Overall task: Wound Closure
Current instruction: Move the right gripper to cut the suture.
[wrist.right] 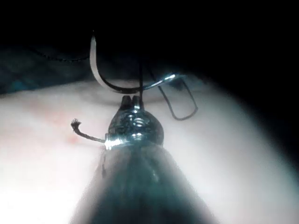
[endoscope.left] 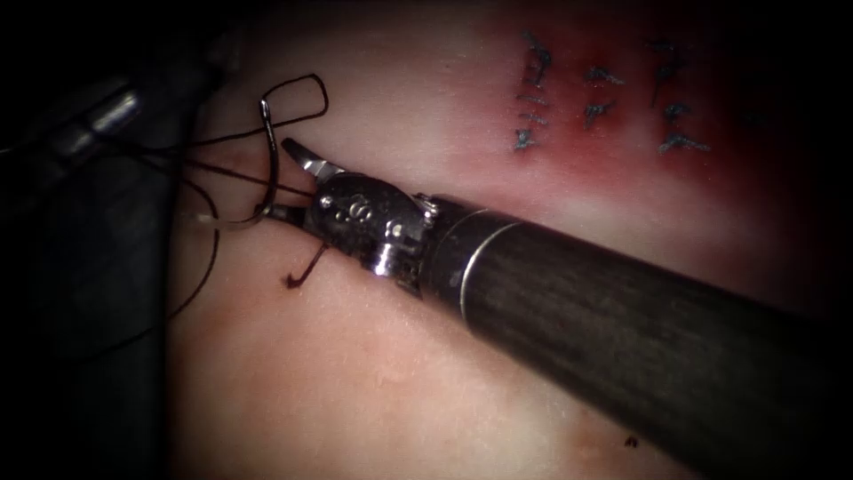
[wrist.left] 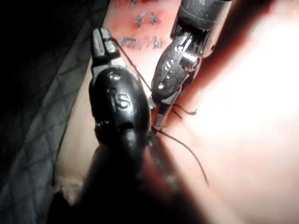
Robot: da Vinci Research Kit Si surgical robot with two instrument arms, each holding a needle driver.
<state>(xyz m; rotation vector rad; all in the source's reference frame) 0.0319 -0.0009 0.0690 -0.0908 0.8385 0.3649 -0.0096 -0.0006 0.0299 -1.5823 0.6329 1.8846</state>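
The right gripper [endoscope.left: 289, 182] is open around the needle [endoscope.left: 267, 169], which lies free on the tissue [endoscope.left: 373, 373] with the thread [endoscope.left: 298, 98]. I cannot tell what it is going for, the needle or the thread. Left gripper [wrist.left: 103, 44]: closed.

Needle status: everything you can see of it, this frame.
The thin curved steel needle is bright and smooth, free of the pale pork tissue as far as the views show. The right arm's metal hand stands at about mid-curve; the endoscope view shows its jaws apart, the right wrist view shows the lower jaw touching the needle. One end points up toward a loop of dark thread, the rest hooks down and left. It sits at the tissue's left edge.
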